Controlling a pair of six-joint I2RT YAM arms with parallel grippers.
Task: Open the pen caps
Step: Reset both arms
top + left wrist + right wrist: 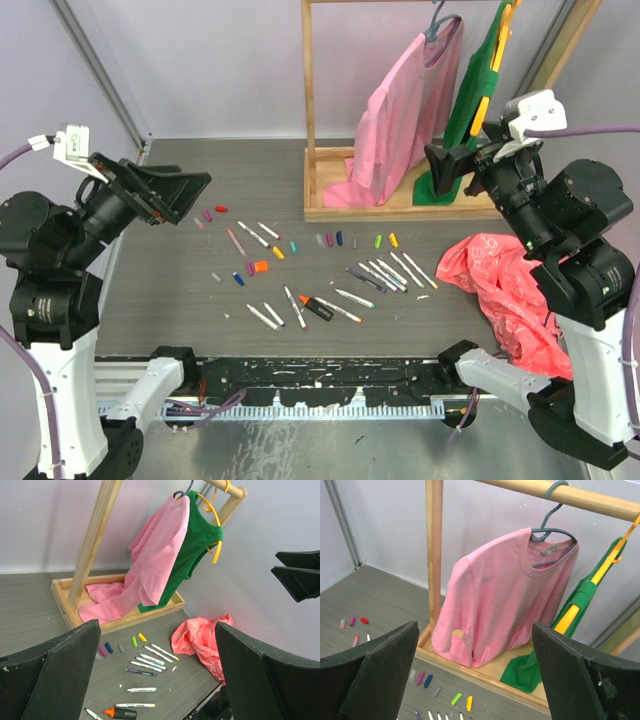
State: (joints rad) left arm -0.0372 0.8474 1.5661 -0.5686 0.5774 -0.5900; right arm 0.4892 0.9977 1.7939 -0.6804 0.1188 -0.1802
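Several pens (pixel 385 272) lie scattered flat across the middle of the grey table, with an orange-and-black marker (pixel 316 307) among them. Loose pen caps (pixel 333 239) lie in short rows behind them, more at the left (pixel 213 212). The left wrist view shows green (pixel 134 641), yellow and blue caps beside white pens (pixel 150 659). In the right wrist view a green cap (pixel 456 698) and a blue cap (pixel 428 681) lie before the rack. My left gripper (pixel 195 196) (pixel 156 625) hangs open and empty, high over the table's left. My right gripper (pixel 437 171) (pixel 475 625) is open and empty, raised near the rack.
A wooden rack (pixel 309 120) at the back holds a pink shirt (pixel 405 110) and a green garment (pixel 480 90) on hangers. A crumpled red cloth (pixel 500 290) lies at the right. A black rail (pixel 330 385) runs along the near edge.
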